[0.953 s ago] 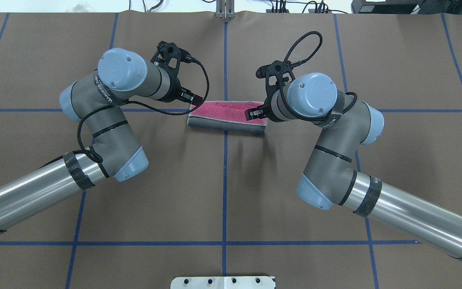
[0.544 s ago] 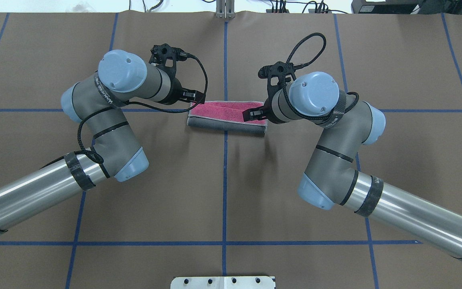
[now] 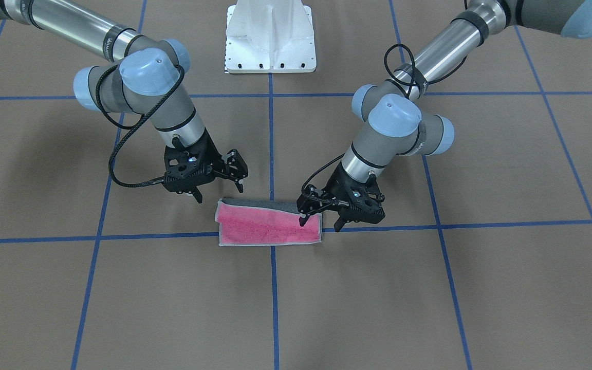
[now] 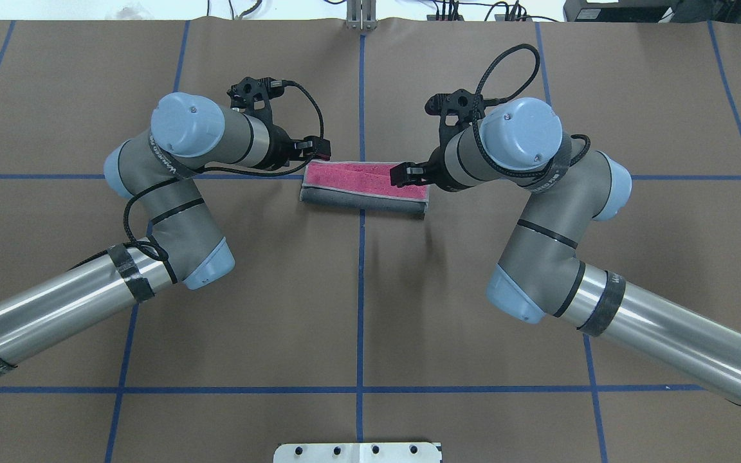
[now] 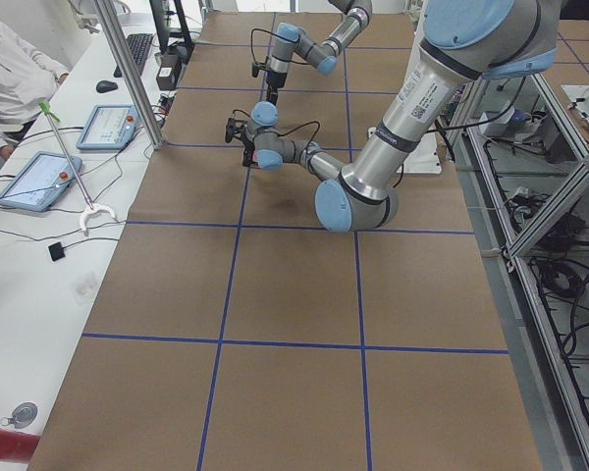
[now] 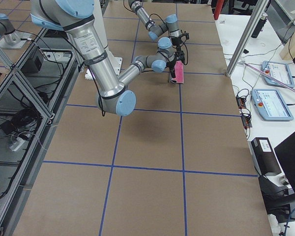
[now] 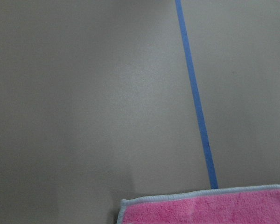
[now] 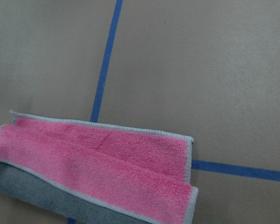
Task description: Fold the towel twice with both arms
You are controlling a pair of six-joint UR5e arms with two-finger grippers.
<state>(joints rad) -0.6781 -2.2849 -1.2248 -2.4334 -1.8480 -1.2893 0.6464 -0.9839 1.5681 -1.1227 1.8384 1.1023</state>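
Pink-and-grey terry towel (image 3: 267, 226), folded to a strip, lies on your brown table (image 3: 121, 308) midway between left and right edges. Left arm's fingers (image 3: 304, 218) and right arm's fingers (image 3: 196, 196) gape apart at its ends.

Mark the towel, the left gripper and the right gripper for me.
towel (image 4: 361, 180), overhead view, on its pink upper face.
left gripper (image 3: 319, 225), front-facing view, midway between its open jaws.
right gripper (image 3: 221, 195), front-facing view, midway between its open jaws.
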